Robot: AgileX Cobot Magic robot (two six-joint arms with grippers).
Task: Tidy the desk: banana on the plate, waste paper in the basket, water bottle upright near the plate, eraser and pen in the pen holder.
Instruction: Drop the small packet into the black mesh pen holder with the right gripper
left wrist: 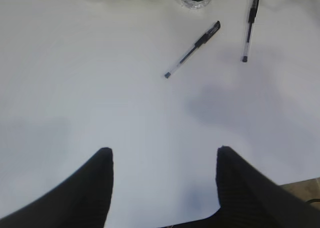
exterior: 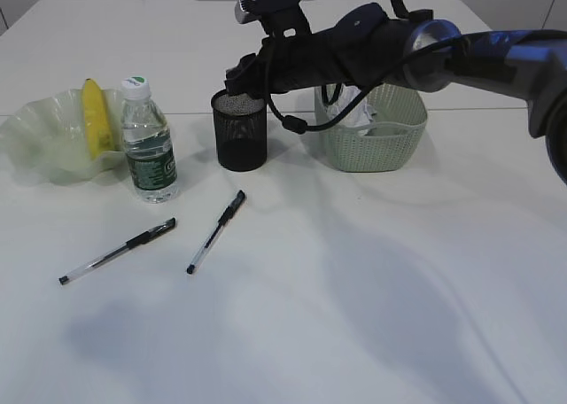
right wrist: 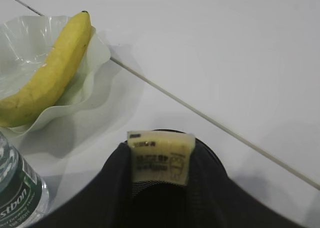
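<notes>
Right hand (right wrist: 159, 175) pinches eraser (right wrist: 160, 160) above white desk (right wrist: 240, 53).

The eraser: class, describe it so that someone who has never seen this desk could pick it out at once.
Find the black mesh pen holder in the middle of the white desk, between the water bottle and the green basket. Directly above its mouth, the right arm's fingers pinch the eraser: a small pale yellow block with a printed label, much shorter than the two pens lying nearby.

White "stbon" lettering on the water bottle (right wrist: 17, 200) label; eraser (right wrist: 160, 157) print illegible.
</notes>
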